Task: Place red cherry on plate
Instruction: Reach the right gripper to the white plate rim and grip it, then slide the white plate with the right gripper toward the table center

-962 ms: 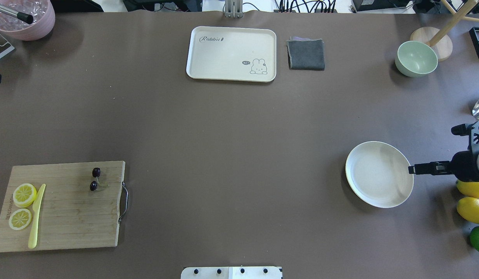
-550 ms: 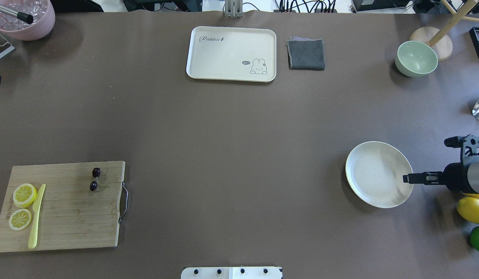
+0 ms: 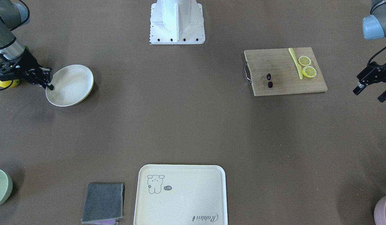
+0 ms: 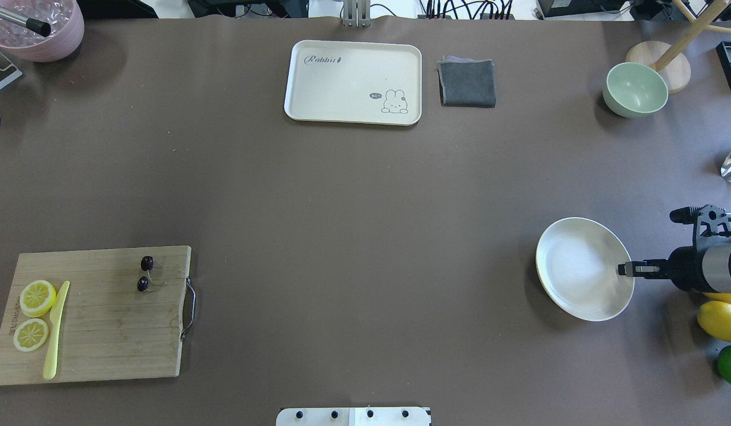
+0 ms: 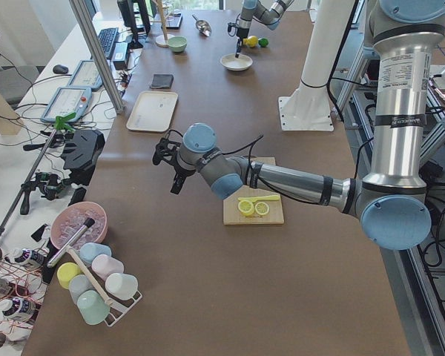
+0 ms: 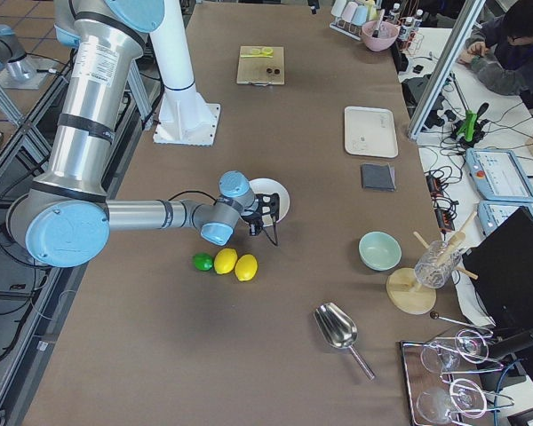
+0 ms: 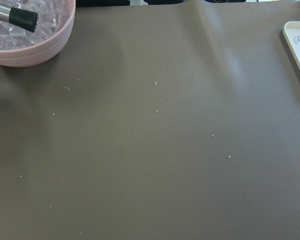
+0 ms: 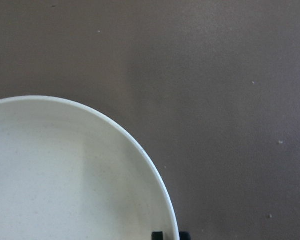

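While the right gripper [image 4: 622,270] is clamped on the plate [image 4: 578,266], its two fingertips straddle the raised rim at the plate's 3 o'clock in the overhead view. The right wrist camera shows one tip on each side of that rim. The cream-white plate sits at about 4 o'clock on the brown table [image 4: 353,236], and in the front-facing view it looks slightly tilted, with its yellowish underside showing along one edge. The red cherry pair lies on the wooden cutting board [image 4: 105,331] at the table's 8 o'clock, well apart from the plate. The dark pair rests toward the board's 1 o'clock, near the metal handle [image 4: 190,307]. Two lemon slices [image 4: 36,297] and a yellow knife [image 4: 55,331] lie at the board's 9 o'clock. The left gripper [image 3: 369,93] hangs with its fingers spread and holds nothing, at the board's 3 o'clock in the front-facing view and well clear of it.
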